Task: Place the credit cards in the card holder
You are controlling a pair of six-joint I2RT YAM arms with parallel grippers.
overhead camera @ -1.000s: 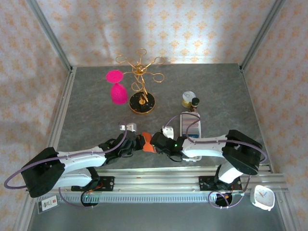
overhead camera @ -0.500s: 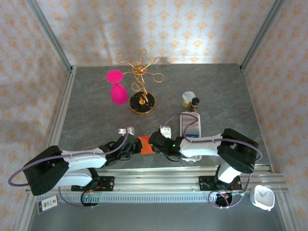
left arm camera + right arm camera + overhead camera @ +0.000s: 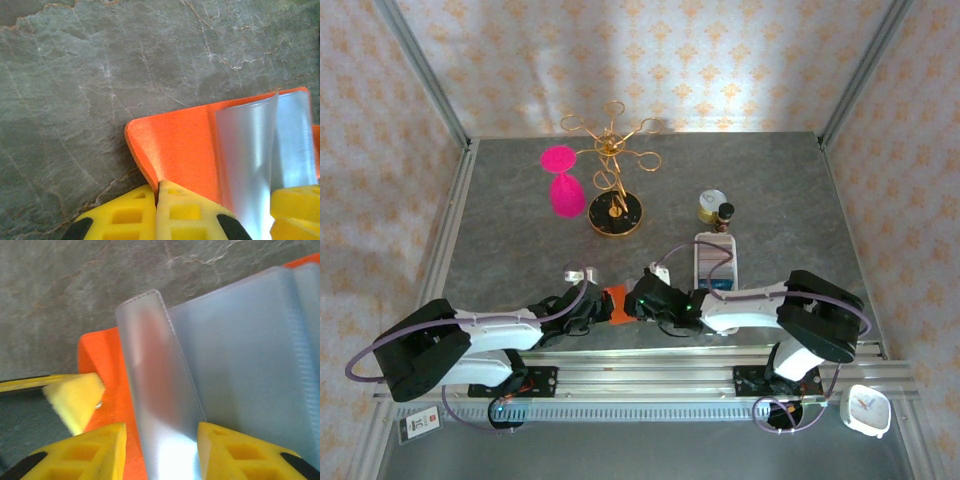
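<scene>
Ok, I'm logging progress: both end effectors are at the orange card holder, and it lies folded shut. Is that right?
Not shut: the right wrist view shows the card holder open, its grey-blue pockets exposed. The left end effector and right end effector are both at it.

The left arm (image 3: 490, 330) and right arm (image 3: 750, 305) have white link shells, black joint housings and black base plates at the tabletop's near edge. A lilac cable (image 3: 360, 360) loops along each. A small green light (image 3: 692, 297) glows on the right forearm. The yellow plastic fingers (image 3: 185, 212) have square recesses.
</scene>
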